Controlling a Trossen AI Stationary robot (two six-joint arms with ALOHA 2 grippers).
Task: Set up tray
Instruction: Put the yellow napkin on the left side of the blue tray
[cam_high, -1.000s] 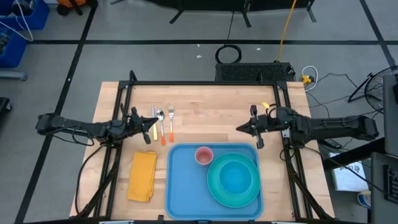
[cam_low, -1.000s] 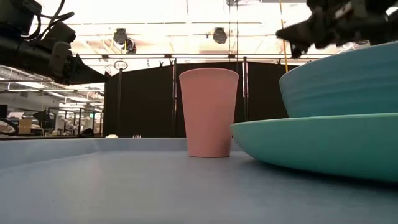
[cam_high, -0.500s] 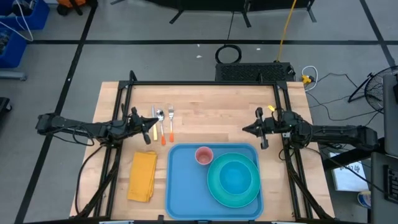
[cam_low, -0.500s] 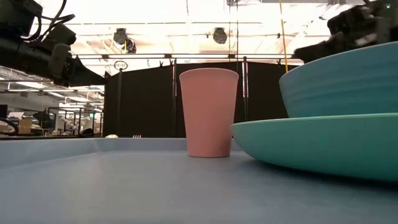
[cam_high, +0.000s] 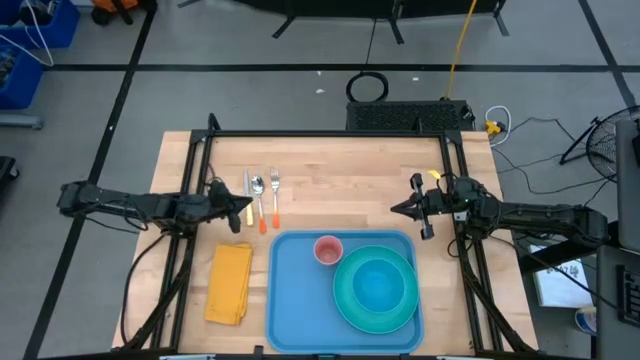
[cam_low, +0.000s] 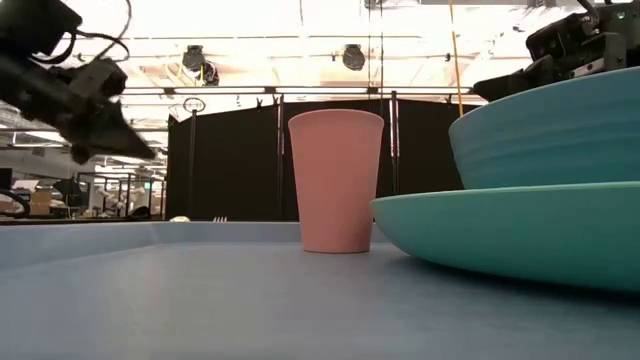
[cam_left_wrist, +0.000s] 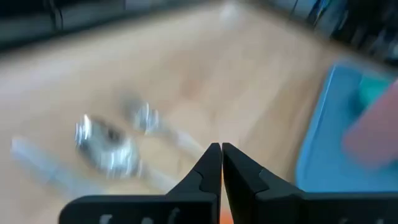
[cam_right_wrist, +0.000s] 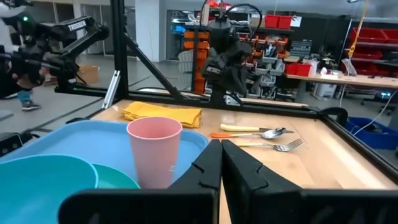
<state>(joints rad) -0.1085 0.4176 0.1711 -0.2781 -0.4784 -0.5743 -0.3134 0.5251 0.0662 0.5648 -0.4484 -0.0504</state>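
Wooden slats make up my worktop (cam_high: 340, 180), framed by a dark metal rig, with a workshop of shelves and red bins beyond it; the tray (cam_high: 295, 300) lies at the near middle of that worktop, flat and square to the edge, which I judge suits loading from either side. On it a pink cup (cam_high: 328, 249) stands upright near the far rim, and a teal plate (cam_high: 345, 300) carrying a teal bowl (cam_high: 378, 284) fills the tray's right half; the cup sits just beside the plate, whether touching I cannot tell. Off the tray, a folded yellow napkin (cam_high: 230, 283) lies just beside its left edge, and the knife (cam_high: 246, 185), spoon (cam_high: 258, 188) and fork (cam_high: 274, 186) lie side by side beyond the napkin, handles toward the tray; these pieces are not yet on the tray, so I judge the job partly done.

My left tool (cam_high: 243, 203) hovers right next to the cutlery, fingers pressed together and holding nothing, its wrist view blurred over the spoon and fork; I take its downward motion as readiness for the napkin. My right tool (cam_high: 398, 209) waits off the tray's far right corner, fingers likewise together and empty, pointed across the cup toward the cutlery.
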